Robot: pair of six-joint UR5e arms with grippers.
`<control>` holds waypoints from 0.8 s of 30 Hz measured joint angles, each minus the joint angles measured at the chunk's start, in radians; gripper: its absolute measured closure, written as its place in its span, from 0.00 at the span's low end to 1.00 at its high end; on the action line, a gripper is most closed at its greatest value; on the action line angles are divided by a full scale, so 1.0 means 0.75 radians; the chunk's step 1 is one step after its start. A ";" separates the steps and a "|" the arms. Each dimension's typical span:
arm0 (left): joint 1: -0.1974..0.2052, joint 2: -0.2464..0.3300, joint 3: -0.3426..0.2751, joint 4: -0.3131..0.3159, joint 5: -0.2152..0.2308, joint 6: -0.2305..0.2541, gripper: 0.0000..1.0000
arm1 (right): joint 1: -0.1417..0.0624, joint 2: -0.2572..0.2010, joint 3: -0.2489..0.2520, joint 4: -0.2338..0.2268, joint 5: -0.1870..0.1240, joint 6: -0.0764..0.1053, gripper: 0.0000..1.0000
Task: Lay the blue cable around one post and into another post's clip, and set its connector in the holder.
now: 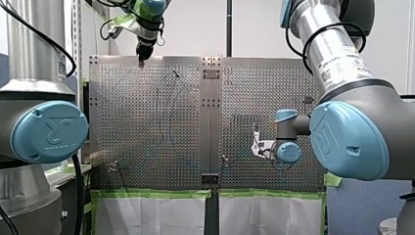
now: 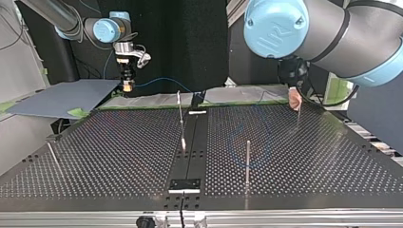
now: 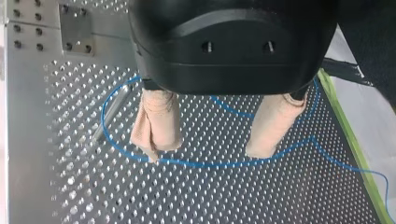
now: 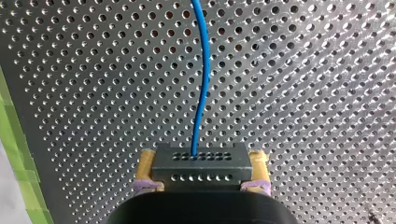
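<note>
table (image 3: pixel 70 186): perforated metal plate, green tape (image 3: pixel 348 121) down one edge.
blue cable (image 4: pixel 204 84): thin and floppy. it lies in a loose loop on the plate, curving beside a post (image 3: pixel 109 114).
connector (image 4: pixel 201 158): small rigid block on the cable's end, held clear of the plate.
right gripper (image 4: pixel 201 170): yellow pads (image 4: pixel 145 161) clamped on the connector.
left gripper (image 3: pixel 208 147): beige pads (image 3: pixel 156 126) spread apart, nothing in them, cable just under.
handling: weighs next to nothing i'd guess, and it'll sag and spring back. pinch it close to the post and don't yank.
</note>
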 joint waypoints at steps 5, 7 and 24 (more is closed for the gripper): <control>-0.023 0.015 -0.047 0.046 0.050 0.040 0.00 | 0.000 0.000 -0.001 0.000 0.000 0.000 1.00; -0.028 0.017 -0.070 0.070 0.067 0.057 0.00 | 0.000 0.000 -0.001 0.000 0.000 0.000 1.00; -0.184 -0.013 -0.278 0.278 0.182 -0.049 0.00 | 0.014 0.000 0.000 0.004 0.000 -0.012 1.00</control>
